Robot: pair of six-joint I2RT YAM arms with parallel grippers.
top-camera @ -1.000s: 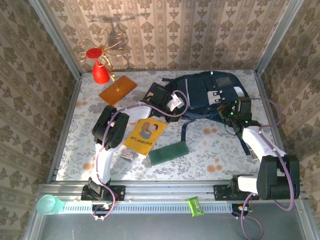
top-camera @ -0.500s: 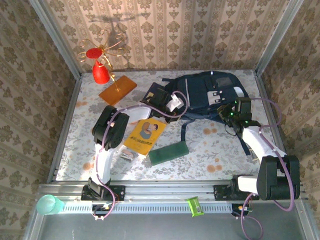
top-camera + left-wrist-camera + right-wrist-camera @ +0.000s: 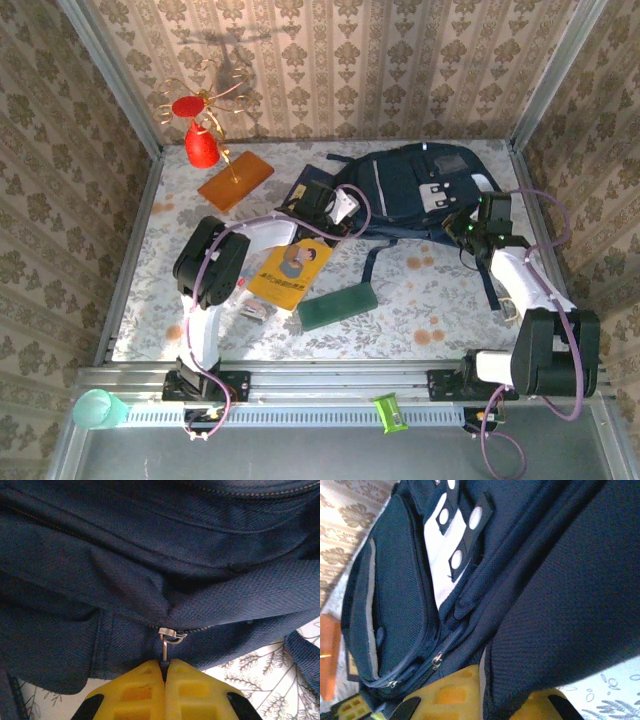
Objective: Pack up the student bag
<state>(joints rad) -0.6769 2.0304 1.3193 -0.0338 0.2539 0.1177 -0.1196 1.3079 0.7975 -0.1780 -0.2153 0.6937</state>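
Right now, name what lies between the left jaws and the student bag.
A metal zipper pull: in the left wrist view, the left gripper has jaws shut on its lower end, its top hooked to the slider of the student bag.

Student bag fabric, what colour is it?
Dark navy; the student bag shows best in the top external view.

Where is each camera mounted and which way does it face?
Top: above and behind the arm bases, looking down at the table; both arms show, left pincer and right pincer on the backpack.
Left wrist: on that wrist, facing the backpack close up; its yellow fingers pinch the zipper pull.
Right wrist: on that wrist, facing along the backpack's front pockets; its yellow fingers clamp a fabric fold.
Shared: all three see the backpack.
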